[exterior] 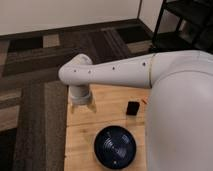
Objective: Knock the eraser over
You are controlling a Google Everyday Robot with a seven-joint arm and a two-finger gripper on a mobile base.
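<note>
Patterned carpet [35,100] borders the wooden desk [80,142] along its left edge; your claw [83,105] hangs from the white arm [115,75] over the desk's far-left corner, and it is part open and holding nothing; bare wood lies between it and the eraser [132,108]; the dark blue bowl [115,147] sits nearer the camera, apart from both; the eraser rests near the far edge, right of centre, its long axis unclear; a thin orange stick [145,101] lies just beside it.
</note>
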